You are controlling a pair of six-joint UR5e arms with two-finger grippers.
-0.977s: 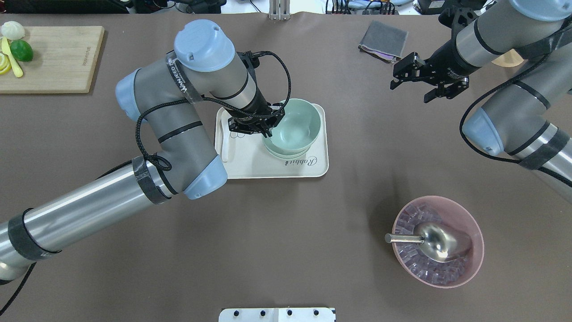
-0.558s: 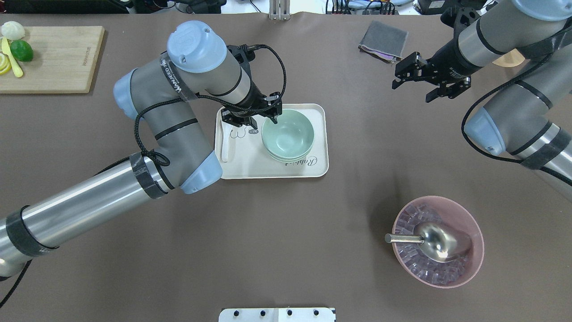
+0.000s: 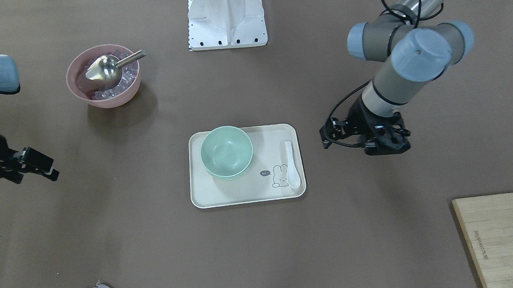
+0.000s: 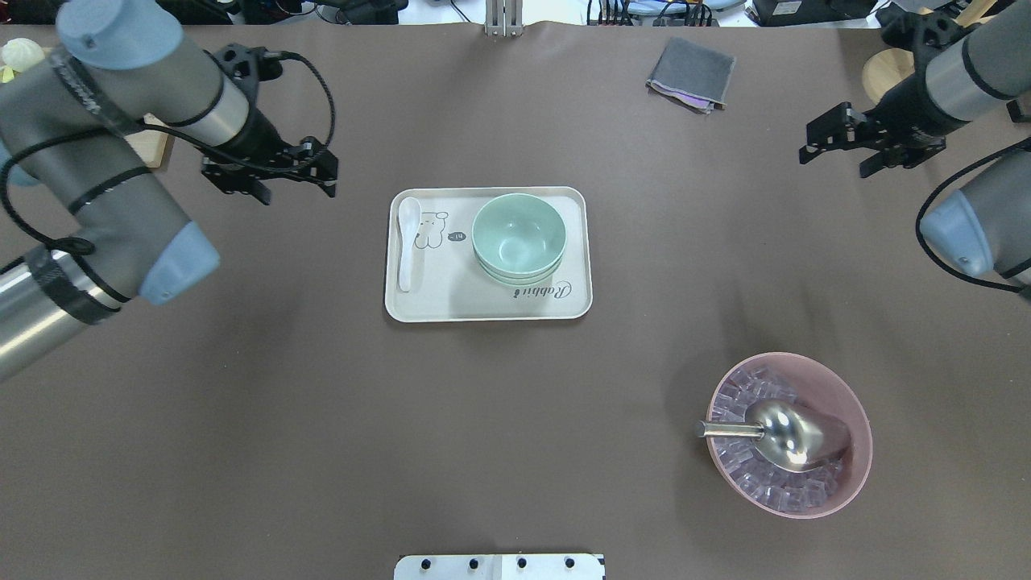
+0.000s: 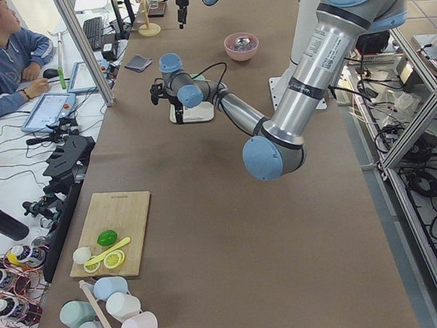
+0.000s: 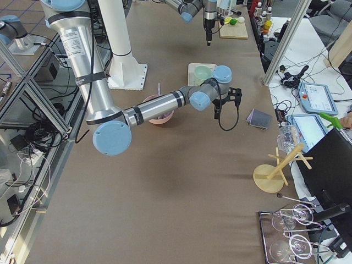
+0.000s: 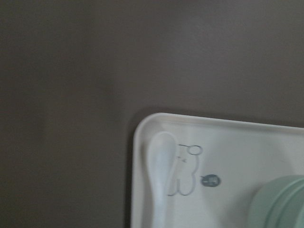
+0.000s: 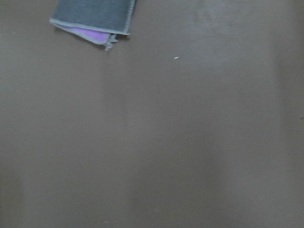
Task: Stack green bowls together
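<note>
I'm seeing the nested bowls (image 4: 519, 235) sitting on the right half of the tray (image 4: 451, 292), the spoon (image 4: 407, 242) lying along its left edge. The bowl of ice (image 4: 855, 461), scoop (image 4: 785, 435) resting in it, is sitting nearer the robot's base to the right, and the folded cloth (image 4: 691, 74) is lying far behind.

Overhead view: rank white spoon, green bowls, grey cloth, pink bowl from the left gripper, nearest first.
From the left gripper:
1. white spoon, left side of tray
2. green bowls, tray's right half
3. grey cloth, far side
4. pink bowl, near right
</note>
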